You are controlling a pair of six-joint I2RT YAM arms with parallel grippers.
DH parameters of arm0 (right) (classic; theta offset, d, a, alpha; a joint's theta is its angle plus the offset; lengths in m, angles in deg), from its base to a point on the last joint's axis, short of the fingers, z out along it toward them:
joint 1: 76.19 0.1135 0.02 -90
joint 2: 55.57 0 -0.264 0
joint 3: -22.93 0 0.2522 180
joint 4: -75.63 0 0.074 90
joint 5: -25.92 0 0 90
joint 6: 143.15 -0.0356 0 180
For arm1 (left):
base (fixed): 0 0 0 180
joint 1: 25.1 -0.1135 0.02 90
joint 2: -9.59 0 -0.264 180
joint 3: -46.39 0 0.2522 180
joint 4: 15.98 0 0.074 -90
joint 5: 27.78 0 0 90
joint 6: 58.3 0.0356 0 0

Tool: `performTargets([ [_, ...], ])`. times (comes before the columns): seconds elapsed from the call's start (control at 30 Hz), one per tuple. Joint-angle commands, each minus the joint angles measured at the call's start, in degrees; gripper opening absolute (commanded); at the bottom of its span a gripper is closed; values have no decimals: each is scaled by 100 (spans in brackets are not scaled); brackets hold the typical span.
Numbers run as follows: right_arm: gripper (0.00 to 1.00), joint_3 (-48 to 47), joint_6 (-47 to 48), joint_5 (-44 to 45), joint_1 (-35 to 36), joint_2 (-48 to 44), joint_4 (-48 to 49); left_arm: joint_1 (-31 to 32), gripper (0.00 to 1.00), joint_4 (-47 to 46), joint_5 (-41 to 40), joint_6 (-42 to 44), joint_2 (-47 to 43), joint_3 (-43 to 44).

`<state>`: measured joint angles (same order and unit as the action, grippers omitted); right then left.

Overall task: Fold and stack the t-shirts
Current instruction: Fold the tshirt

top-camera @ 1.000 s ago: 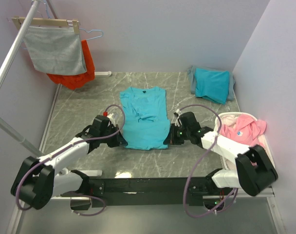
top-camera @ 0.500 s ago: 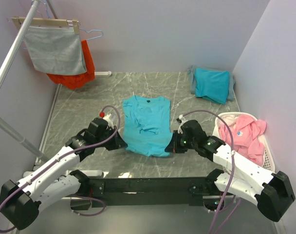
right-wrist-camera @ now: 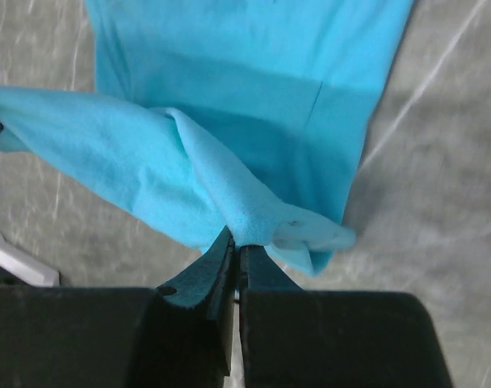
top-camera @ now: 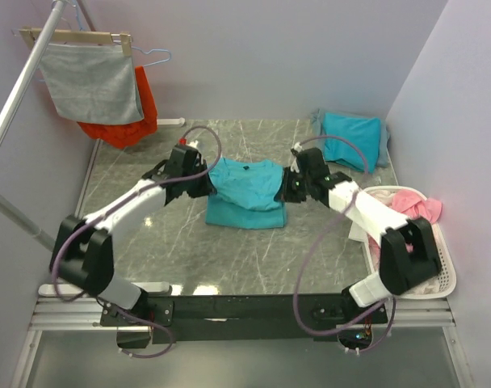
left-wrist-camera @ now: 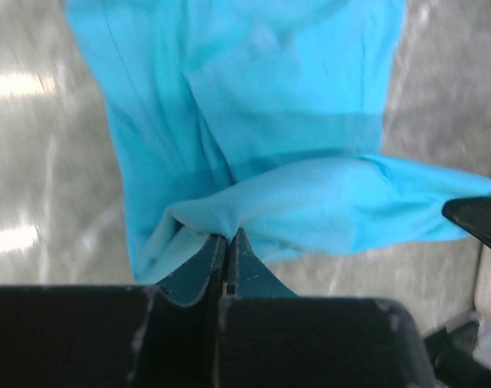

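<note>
The soft turquoise short-sleeved t-shirt [top-camera: 245, 194] is seen lying in the middle of the grey marbled table [top-camera: 148, 234], its long axis running from the near side away toward the back wall, with the collar at the far end. It lies directly between the two arms. The left gripper [top-camera: 203, 186] is placed at its left edge and the right gripper [top-camera: 288, 186] at its right edge, so neither arm is nearer than the other. A lifted band of cloth is stretched crosswise between them, above the flat layer resting on the table. In both wrist views the jaws are seen pressed fully together, each pinching a bunched corner of this raised cloth, with the flat body of the shirt spread out beyond the fingertips. It is judged that the held edge must be laid down toward the collar end, level on both sides, for the fold to be square. A second turquoise shirt, already folded [top-camera: 352, 139], is seen at the far right corner, well apart.
</note>
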<state>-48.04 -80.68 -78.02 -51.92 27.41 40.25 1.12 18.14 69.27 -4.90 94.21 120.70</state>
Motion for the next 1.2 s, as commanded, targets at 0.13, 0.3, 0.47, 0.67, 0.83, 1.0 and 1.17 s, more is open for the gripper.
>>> performTargets([
  [0.13, 0, -2108, 661, -829, -757, 2115, 80, -758, 1, -498, 472, 663, 1793, 1748],
  [0.3, 4, -3532, 722, -1190, -1047, 3397, -184, -1039, 1, -638, 657, 724, 2682, 2619],
  [0.47, 43, -4745, 460, -1436, -1284, 4462, 44, -1215, 37, -831, 947, 786, 3559, 3383],
  [0.67, 68, -4686, 467, -814, -1390, 4412, 948, -1435, 99, -1095, 772, 935, 3669, 3753],
  [0.83, 74, -4465, 678, -961, -1346, 3796, 768, -1514, 99, -973, 954, 1076, 3114, 3551],
  [1.0, 74, -4308, 775, -1243, -987, 3638, 432, -1462, 99, -919, 2220, 918, 2938, 3341],
  [1.17, 73, -4062, 740, -1384, -696, 3576, 291, -1278, 99, -771, 2845, 935, 2946, 3085],
])
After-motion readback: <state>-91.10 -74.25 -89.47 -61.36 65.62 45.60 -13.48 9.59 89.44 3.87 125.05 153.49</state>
